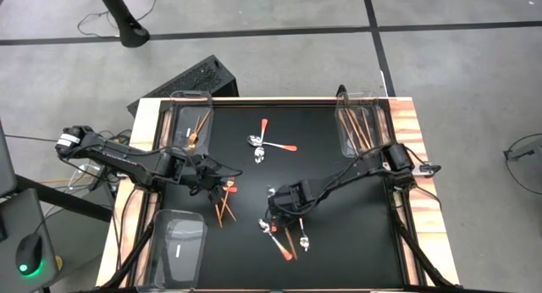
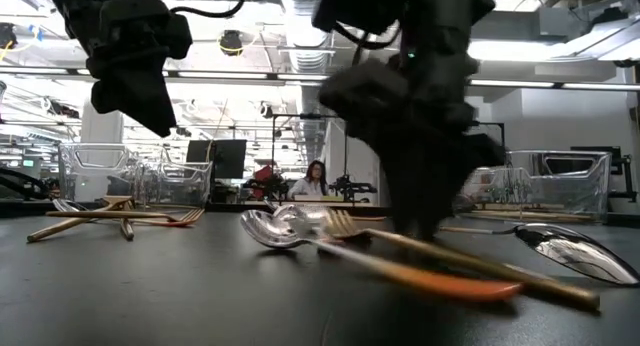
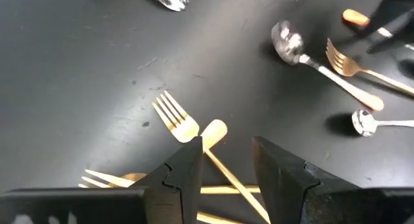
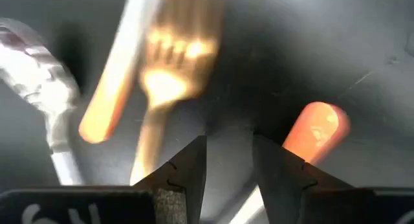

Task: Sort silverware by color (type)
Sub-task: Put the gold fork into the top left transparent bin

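Both arms low over scattered cutlery on the black table point(image 1: 339, 183).

From above, we see the right gripper point(image 1: 279, 210) over a cluster of silver spoons with orange-red handles point(image 1: 288, 240); the left gripper point(image 1: 210, 185) sits beside gold forks point(image 1: 225, 204). Through the left wrist, our fingers point(image 3: 184, 179) are parted above a gold fork point(image 3: 176, 119). Through the right wrist, fingers point(image 4: 187, 169) are parted, gripping nothing, near an orange handle tip point(image 4: 317, 130). We judge these pieces light, stiff, slippery; pinch mid-handle.

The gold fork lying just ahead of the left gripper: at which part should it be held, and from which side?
I would take the gold fork at the slim neck behind its tines, from straight above, with the left gripper open astride it. It lies flat, and farther back its handle crosses other gold pieces.
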